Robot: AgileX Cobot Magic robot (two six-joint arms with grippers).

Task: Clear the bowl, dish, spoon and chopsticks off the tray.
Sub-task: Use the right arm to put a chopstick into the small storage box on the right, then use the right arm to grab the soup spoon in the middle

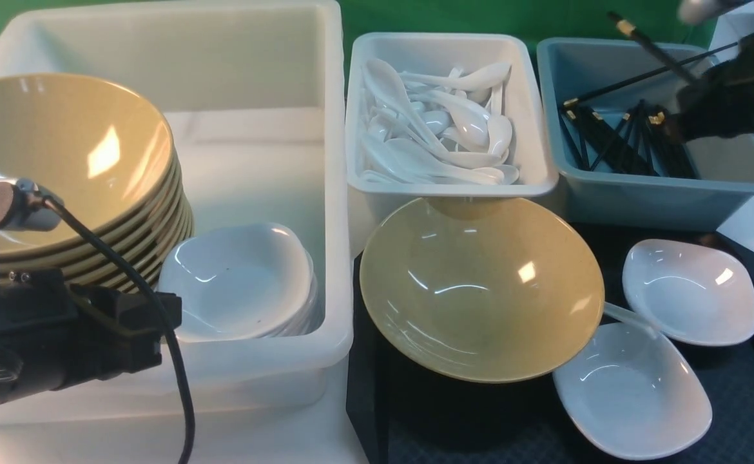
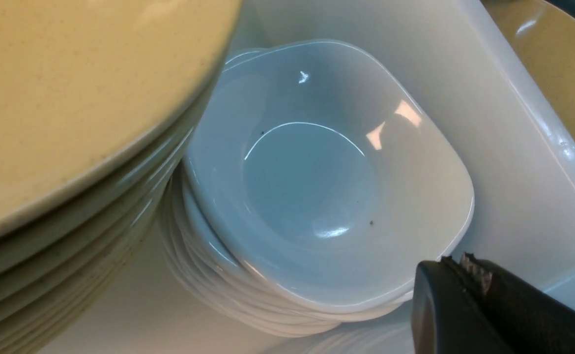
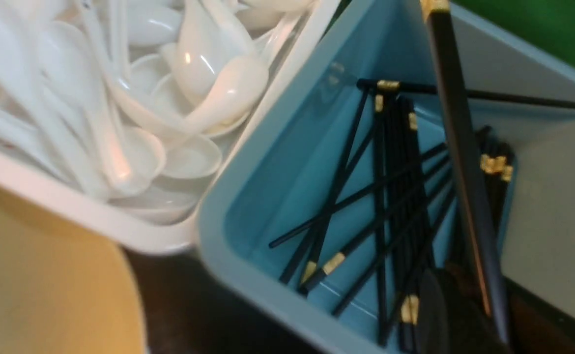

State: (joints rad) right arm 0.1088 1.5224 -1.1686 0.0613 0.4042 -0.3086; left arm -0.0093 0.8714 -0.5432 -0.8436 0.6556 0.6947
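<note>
The mustard-yellow bowl point(image 1: 480, 287) sits on the black tray point(image 1: 409, 425), with two white dishes point(image 1: 689, 290) point(image 1: 631, 390) to its right. The white spoon's handle point(image 1: 628, 317) pokes out between the bowl and the near dish. My right gripper point(image 1: 680, 122) is shut on a black chopstick point(image 1: 651, 44) above the blue bin point(image 1: 660, 200). In the right wrist view the held stick point(image 3: 457, 147) runs up from the gripper point(image 3: 469, 309). My left gripper point(image 1: 169, 317) is shut and empty at the big white bin's near wall, next to stacked white dishes point(image 2: 327, 187); it also shows in the left wrist view point(image 2: 464, 268).
The big white bin point(image 1: 335, 193) on the left holds a leaning stack of yellow bowls point(image 1: 74, 167) and a stack of white dishes point(image 1: 241, 280). A white bin point(image 1: 448, 187) holds several spoons. The blue bin holds several chopsticks point(image 3: 390, 196). A green wall is behind.
</note>
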